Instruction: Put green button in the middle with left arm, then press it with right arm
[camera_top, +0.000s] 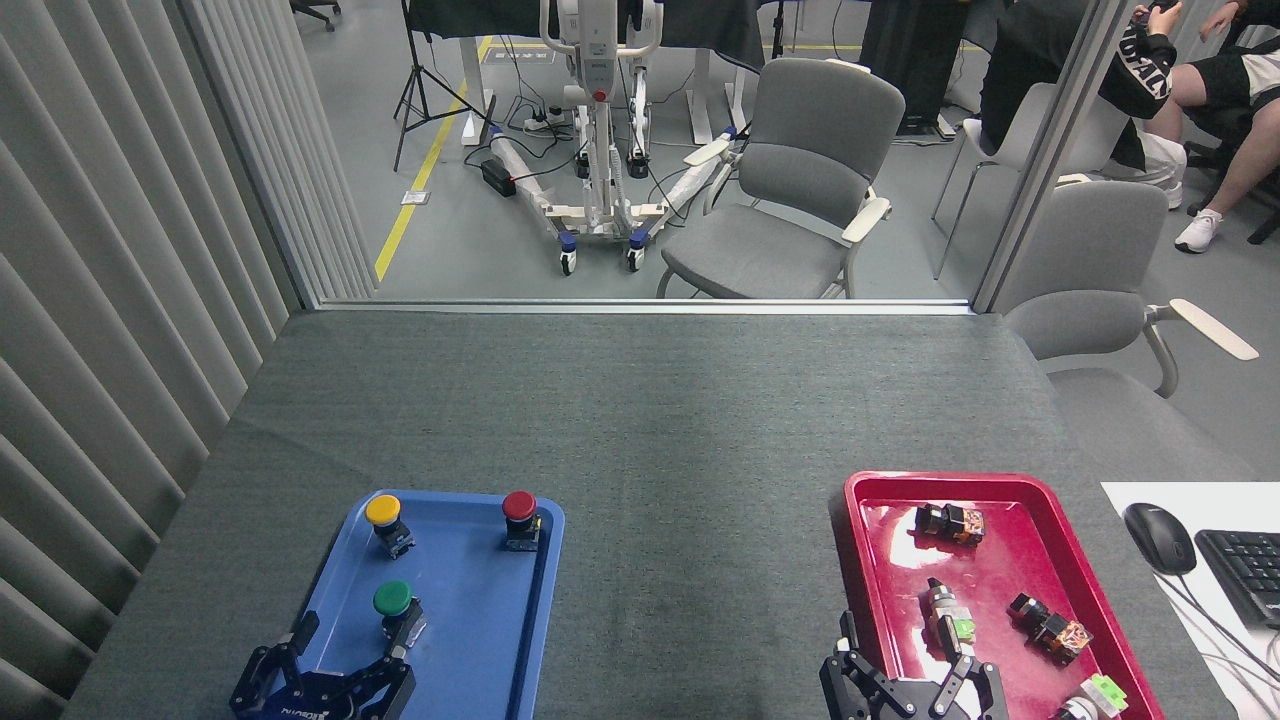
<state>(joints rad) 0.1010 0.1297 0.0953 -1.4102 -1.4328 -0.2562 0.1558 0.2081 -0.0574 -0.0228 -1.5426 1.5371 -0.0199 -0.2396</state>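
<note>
Left gripper (345, 655) spread low below green button (393, 599).

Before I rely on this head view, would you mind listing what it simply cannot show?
- Left end effector: its base and arm are cut off by the bottom edge.
- Right end effector: likewise cropped at the bottom edge.
- Green button: its cap hides most of the body, so the finger gap around it is unclear.
- Small parts in the red tray: too small to identify; one is cut off at the bottom.

Robotics lab, wheeled lift stand (598, 150) with cables, taped floor line (420, 170), office chairs (790, 190)
</note>
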